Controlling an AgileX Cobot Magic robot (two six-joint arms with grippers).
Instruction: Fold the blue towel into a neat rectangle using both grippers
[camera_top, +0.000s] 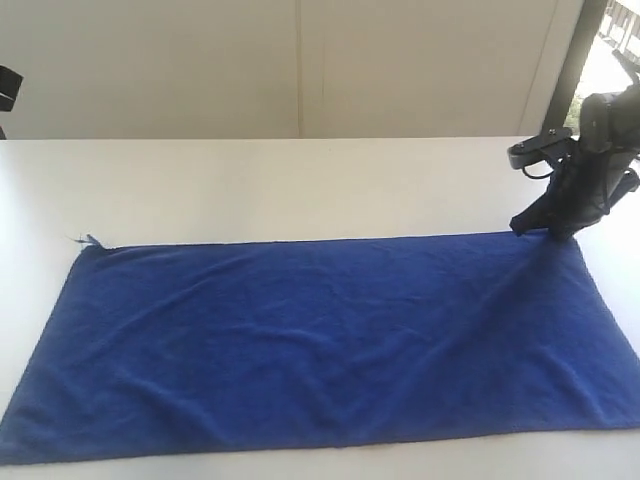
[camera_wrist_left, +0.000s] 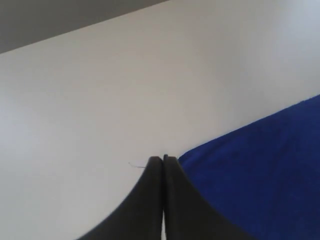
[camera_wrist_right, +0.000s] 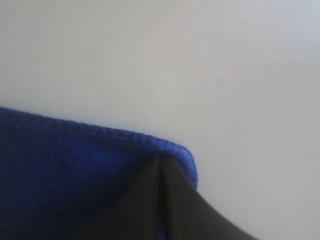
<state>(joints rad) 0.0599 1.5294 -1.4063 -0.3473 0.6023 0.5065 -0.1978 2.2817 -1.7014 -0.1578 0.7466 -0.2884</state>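
Note:
The blue towel (camera_top: 320, 340) lies spread flat on the white table (camera_top: 300, 180), its long side across the exterior view. My right gripper (camera_top: 546, 230) is shut, its tips down on the towel's far right corner (camera_wrist_right: 170, 145). I cannot tell whether any cloth is pinched between the fingers. My left gripper (camera_wrist_left: 163, 159) is shut with nothing between its fingers, and its tips show just beside a corner of the blue towel (camera_wrist_left: 260, 165), over bare table. A loose thread (camera_wrist_left: 135, 165) lies by that corner. The left gripper's fingers do not show in the exterior view.
A pale wall (camera_top: 300, 60) runs behind the table. A dark window frame (camera_top: 570, 70) stands at the far right, and a black part of my left gripper shows at the left edge. The towel's near edge lies close to the table's front.

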